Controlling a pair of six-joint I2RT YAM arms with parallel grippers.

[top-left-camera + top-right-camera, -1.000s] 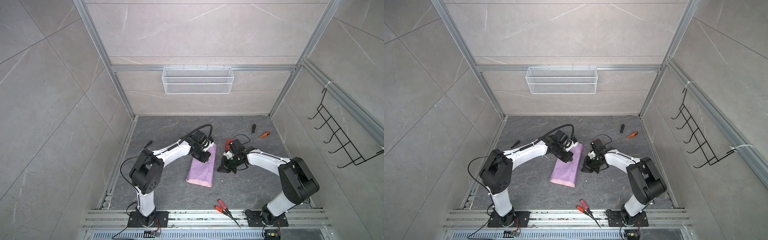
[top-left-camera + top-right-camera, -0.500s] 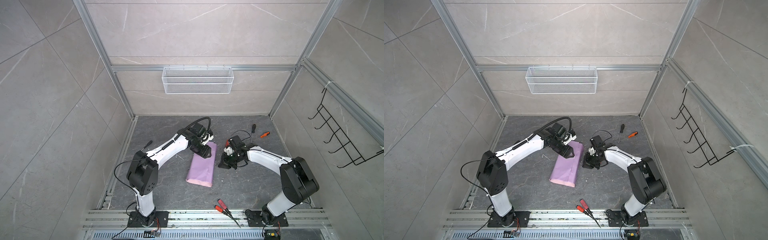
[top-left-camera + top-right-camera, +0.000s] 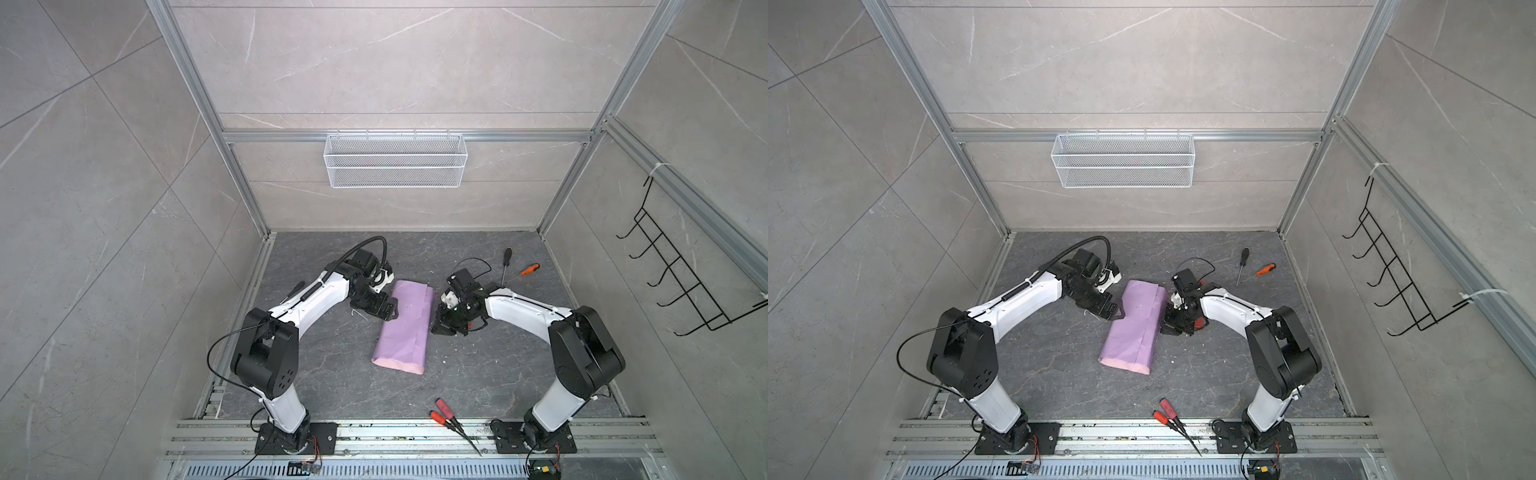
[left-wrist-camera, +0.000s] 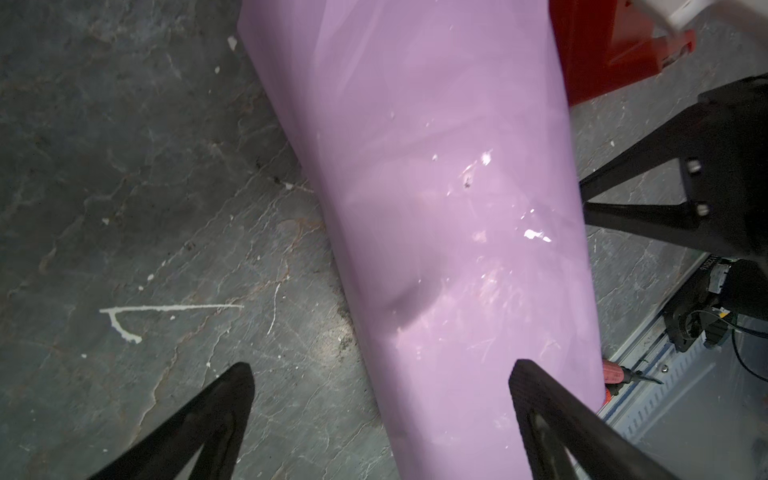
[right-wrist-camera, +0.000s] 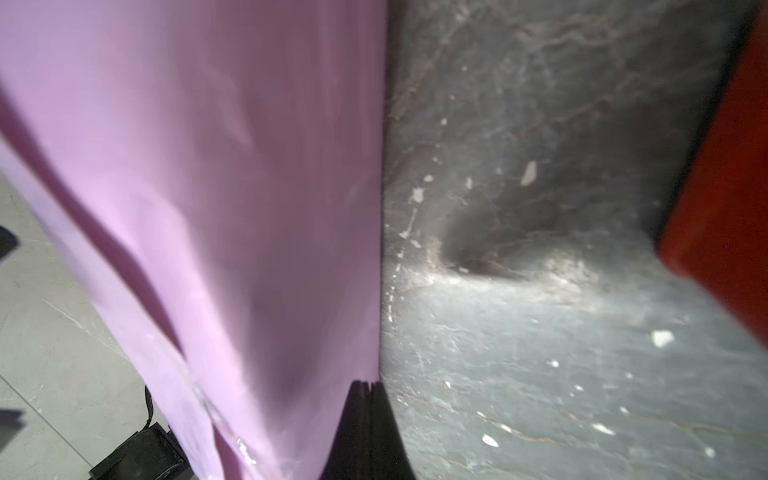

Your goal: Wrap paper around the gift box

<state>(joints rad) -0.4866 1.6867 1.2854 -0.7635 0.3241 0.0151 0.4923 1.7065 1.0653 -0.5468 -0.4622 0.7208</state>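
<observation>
The paper (image 3: 405, 328) (image 3: 1133, 328) lies folded into a long lilac bundle on the dark floor, with pale pink showing at its near end. The gift box is hidden. My left gripper (image 3: 390, 313) (image 3: 1118, 312) is open at the bundle's left edge. In the left wrist view (image 4: 380, 374) one finger (image 4: 528, 382) is over the paper (image 4: 436, 208) and the other over bare floor, with nothing held. My right gripper (image 3: 438, 330) (image 5: 365, 384) is shut, its tips against the right edge of the paper (image 5: 228, 208).
A red tape dispenser (image 3: 1200, 322) (image 4: 602, 50) (image 5: 727, 208) sits under the right wrist. Two screwdrivers (image 3: 505, 266) (image 3: 528, 270) lie at the back right. Red-handled pliers (image 3: 446, 411) lie near the front rail. A wire basket (image 3: 395, 160) and a hook rack (image 3: 681, 282) hang on the walls.
My left gripper has opened wide and drawn back left off the top of the paper to its edge. The right gripper stayed shut and shifted slightly along the paper's right edge.
</observation>
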